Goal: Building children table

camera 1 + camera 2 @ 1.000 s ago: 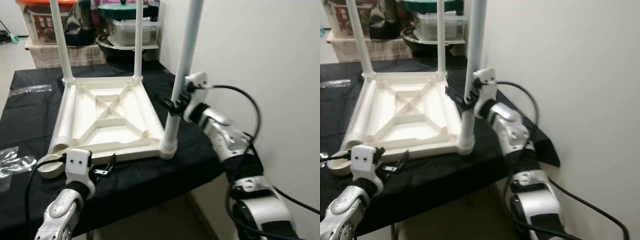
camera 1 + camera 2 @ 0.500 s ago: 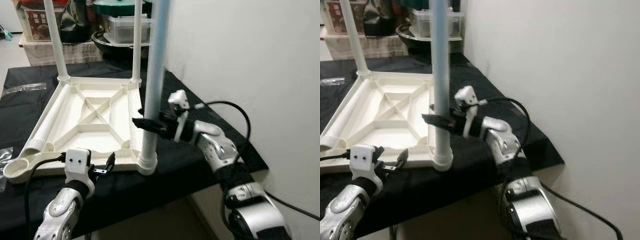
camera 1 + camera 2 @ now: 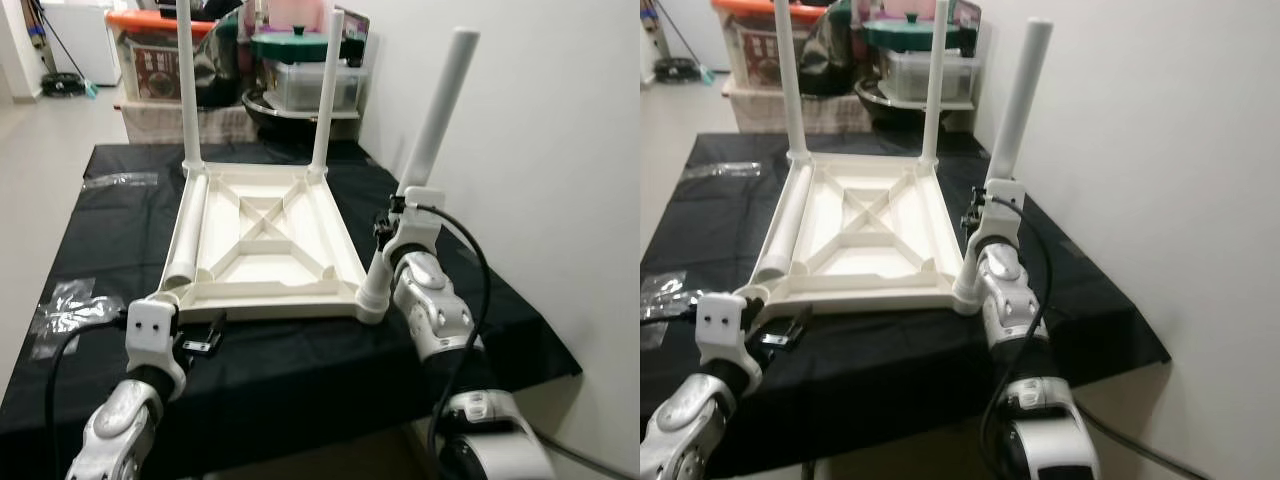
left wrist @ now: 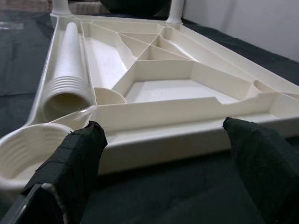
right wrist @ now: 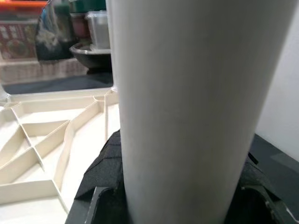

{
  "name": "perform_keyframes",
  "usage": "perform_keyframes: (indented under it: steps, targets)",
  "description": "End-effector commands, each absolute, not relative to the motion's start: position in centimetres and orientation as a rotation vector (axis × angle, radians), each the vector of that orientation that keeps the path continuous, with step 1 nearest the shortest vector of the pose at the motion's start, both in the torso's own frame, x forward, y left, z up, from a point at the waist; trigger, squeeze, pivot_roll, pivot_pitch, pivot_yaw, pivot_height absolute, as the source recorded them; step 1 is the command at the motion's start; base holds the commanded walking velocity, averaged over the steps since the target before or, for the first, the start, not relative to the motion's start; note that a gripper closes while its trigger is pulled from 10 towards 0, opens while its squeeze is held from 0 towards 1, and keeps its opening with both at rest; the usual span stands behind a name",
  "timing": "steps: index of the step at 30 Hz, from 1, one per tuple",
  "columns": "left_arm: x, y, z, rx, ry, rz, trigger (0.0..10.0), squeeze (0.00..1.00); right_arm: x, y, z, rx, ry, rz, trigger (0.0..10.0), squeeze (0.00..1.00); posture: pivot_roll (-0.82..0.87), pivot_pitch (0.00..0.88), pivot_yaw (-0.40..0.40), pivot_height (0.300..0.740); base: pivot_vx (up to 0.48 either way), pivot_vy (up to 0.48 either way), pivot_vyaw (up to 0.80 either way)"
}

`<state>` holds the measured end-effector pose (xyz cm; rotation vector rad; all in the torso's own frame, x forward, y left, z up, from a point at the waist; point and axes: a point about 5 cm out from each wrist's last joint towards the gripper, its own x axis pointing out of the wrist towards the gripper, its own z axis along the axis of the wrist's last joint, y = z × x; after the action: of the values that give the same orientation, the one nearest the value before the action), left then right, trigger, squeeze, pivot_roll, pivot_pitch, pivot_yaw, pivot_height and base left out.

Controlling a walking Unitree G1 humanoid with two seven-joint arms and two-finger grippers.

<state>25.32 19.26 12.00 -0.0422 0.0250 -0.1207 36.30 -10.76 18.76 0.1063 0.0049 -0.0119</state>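
Observation:
The white plastic table top (image 3: 270, 299) lies upside down on the black cloth. Two white legs (image 3: 186, 80) (image 3: 325, 90) stand upright in its far corners. A third leg (image 3: 435, 110) sits in the near right corner socket and leans to the right. My right gripper (image 3: 384, 230) is shut on it low down, black fingers (image 5: 103, 175) on either side of the tube. A loose leg (image 3: 187, 230) lies inside the top along its left edge. The near left socket (image 4: 25, 149) holds nothing. My left gripper (image 4: 163, 154) hovers open just in front of that corner.
Clear plastic bags (image 3: 65, 305) lie on the cloth (image 3: 110, 250) at the left. Storage boxes and pots (image 3: 290, 75) stand behind the table. A white wall (image 3: 560, 150) runs close along the right. The cloth's front edge is near my arms.
The camera has pulled back and up, so the whole scene has shifted. The leg in my right gripper stood near upright half a second ago and now leans right. My left gripper stays open.

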Motion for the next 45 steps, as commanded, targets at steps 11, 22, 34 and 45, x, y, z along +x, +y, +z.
perform_keyframes:
  steps: [11, 22, 34, 45]
  targets:
    - [25.8, 18.8, 12.0, -0.045, 0.024, -0.143, 10.0, 0.0, 34.2, -6.6, 23.2, 0.084, -0.161, 1.063, 10.0, 0.0, 0.08, 0.0, -0.129, 0.74, 0.0, 0.0, 0.0]
    - [25.5, 19.0, 12.0, -0.044, 0.018, -0.125, 10.0, 0.0, 34.2, -6.0, 19.7, -0.048, 0.018, 1.226, 0.0, 0.0, 0.11, 0.0, -0.147, 0.74, 0.0, 0.0, 0.0]
    - [25.6, 18.7, 12.1, -0.046, 0.018, -0.137, 10.0, 0.0, 38.0, -13.1, 16.7, 0.007, 0.121, -0.08, 0.0, 0.0, 0.09, 0.0, -0.135, 0.74, 0.0, 0.0, 0.0]
    - [25.6, 18.2, 12.0, -0.056, 0.02, -0.171, 10.0, 0.0, 35.8, -6.8, 21.4, 0.181, -0.107, 0.427, 10.0, 0.8, 0.08, 0.0, -0.123, 0.74, 0.0, 0.0, 0.0]
